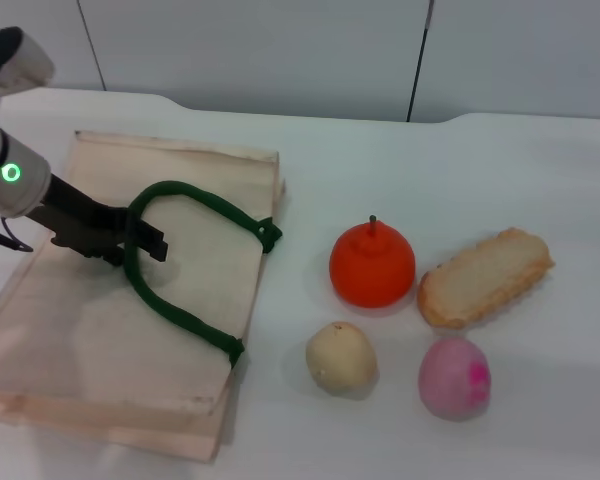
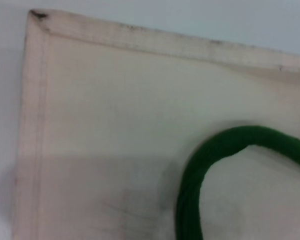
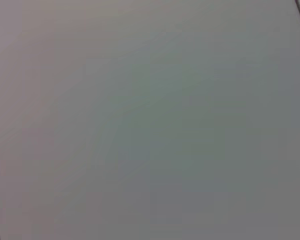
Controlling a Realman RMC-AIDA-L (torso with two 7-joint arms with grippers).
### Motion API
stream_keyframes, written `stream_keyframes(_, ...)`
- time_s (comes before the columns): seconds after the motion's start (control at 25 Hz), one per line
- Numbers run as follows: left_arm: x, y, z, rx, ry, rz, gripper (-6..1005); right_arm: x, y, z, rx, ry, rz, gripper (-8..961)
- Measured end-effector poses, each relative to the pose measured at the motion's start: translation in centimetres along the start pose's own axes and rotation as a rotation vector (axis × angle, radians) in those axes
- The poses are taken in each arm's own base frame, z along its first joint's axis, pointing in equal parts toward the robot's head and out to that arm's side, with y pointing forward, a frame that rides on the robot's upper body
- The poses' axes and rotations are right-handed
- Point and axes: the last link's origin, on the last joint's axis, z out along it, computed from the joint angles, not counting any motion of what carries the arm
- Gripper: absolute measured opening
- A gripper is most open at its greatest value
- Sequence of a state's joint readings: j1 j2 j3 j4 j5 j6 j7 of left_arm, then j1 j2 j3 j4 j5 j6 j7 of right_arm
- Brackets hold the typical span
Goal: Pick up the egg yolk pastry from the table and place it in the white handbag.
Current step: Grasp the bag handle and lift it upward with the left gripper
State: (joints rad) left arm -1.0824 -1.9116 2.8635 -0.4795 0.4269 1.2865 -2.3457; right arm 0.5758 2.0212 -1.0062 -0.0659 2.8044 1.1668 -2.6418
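The egg yolk pastry, a small pale beige ball, sits on the white table to the right of the white handbag. The handbag lies flat at the left, and its dark green rope handle arches over the cloth. My left gripper reaches in from the left over the bag, right at the handle's left bend, and the rope crosses in front of it. The left wrist view shows the bag's cloth and a curve of the handle. My right gripper is out of view; its wrist view shows only a plain grey surface.
An orange fruit stands just behind the pastry. A long toasted bread slice lies to its right, and a pink egg-shaped ball sits beside the pastry on the right. The table's back edge meets a grey wall.
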Motion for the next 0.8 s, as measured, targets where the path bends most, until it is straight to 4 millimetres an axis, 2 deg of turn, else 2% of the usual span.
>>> stream_keyframes(0.2, 0.5, 0.7, 0.9, 0.063, -0.036, 0.029, 733, -0.1, 0.2, 0.2, -0.004, -0.002, 0.002, 878)
stream_keyframes(0.48, 1.1, 1.2, 0.8, 0.111, -0.069, 0.078, 734, 0.0, 0.3, 0.2, -0.008, -0.004, 0.009, 877)
stream_keyframes(0.8, 1.7, 1.2, 0.5, 0.18, -0.085, 0.095, 613, -0.1, 0.3, 0.2, -0.01, -0.005, 0.01, 877)
